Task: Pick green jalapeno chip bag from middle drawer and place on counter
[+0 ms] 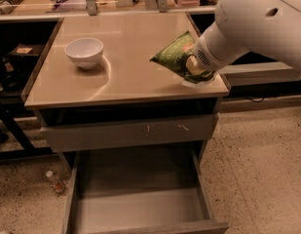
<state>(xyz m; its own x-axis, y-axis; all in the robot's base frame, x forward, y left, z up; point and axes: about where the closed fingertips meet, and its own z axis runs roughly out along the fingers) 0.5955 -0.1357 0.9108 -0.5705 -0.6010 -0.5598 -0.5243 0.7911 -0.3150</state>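
One bowl [84, 51] sits on the left of the counter [130, 82]. Below centre, the drawer [140, 211] stands open, with nothing visible inside. Right of centre, the bag [173, 55] hangs tilted over the counter's right front part, green end raised, white end low near the edge. The gripper [193, 66], at the bag's right end under the wrist, pinches the bag. Step in hand: placing. Judged next: lower the bag flat, inboard of the edge, then release.

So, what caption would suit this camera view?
Gripper holds green bag over counter edge; drawer open below.
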